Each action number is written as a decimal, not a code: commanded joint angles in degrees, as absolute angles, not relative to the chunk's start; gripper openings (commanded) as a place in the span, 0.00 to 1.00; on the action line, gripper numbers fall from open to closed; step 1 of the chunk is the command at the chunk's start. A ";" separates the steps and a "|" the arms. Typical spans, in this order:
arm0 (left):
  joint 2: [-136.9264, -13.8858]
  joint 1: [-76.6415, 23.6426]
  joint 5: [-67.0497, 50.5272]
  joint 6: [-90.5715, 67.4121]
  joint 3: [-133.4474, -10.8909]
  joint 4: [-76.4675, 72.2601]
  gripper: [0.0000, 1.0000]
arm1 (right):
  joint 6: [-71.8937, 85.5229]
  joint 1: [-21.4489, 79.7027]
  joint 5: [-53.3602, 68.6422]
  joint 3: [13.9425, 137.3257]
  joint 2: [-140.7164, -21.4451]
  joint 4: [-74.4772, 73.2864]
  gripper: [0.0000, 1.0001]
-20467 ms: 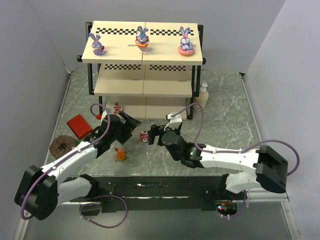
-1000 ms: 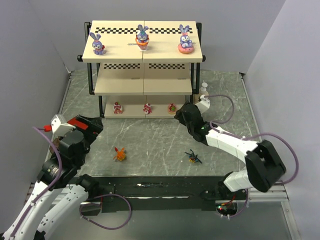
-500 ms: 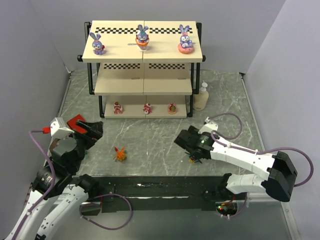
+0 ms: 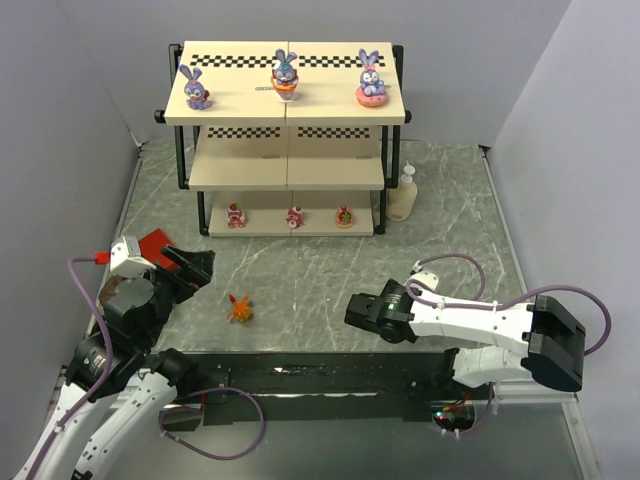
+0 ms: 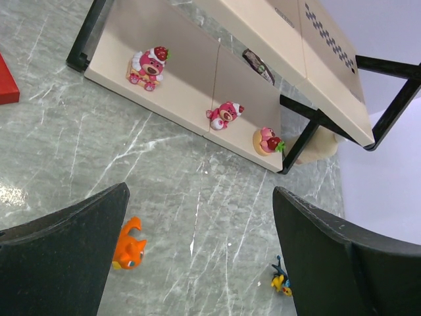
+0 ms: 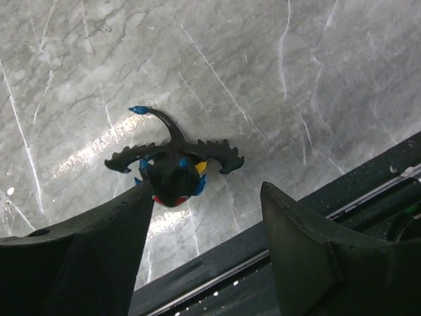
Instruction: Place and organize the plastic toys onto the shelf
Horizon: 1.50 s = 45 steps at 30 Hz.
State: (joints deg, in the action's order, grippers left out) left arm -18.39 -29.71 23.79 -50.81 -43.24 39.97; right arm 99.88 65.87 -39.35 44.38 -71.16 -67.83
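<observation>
Marble table | right arm low over winged toy | jaws apart

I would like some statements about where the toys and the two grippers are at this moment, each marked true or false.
1. Three bunnies stand on the top board of the shelf. True.
2. The orange creature stands on the shelf. False: it lies on the table, in front of the shelf.
3. Three red-pink figures stand on the bottom board. True.
4. The right gripper is shut on the dark winged toy. False: its jaws are open and the toy lies on the table by its fingertips.
5. The left gripper holds the red block. False: it is open and empty, and the block lies on the table.
</observation>
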 commanded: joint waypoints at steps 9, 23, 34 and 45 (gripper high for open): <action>-18.90 -29.71 23.12 -49.22 -43.15 38.50 0.96 | 96.77 66.27 -44.12 41.92 -68.99 -58.46 0.65; -18.98 -29.71 23.29 -49.22 -43.24 38.76 0.96 | 96.42 64.60 -45.00 41.57 -72.68 -56.87 0.52; -19.25 -29.71 23.29 -49.22 -43.24 38.76 0.96 | 92.38 62.23 -43.68 40.34 -74.27 -52.39 0.40; -19.77 -29.71 23.29 -49.31 -43.24 38.85 0.96 | 86.75 58.80 -42.98 39.20 -74.79 -48.43 0.54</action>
State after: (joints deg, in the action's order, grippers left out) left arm -18.74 -29.71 23.77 -50.24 -43.24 39.94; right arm 88.82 59.57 -43.11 40.16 -74.11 -50.00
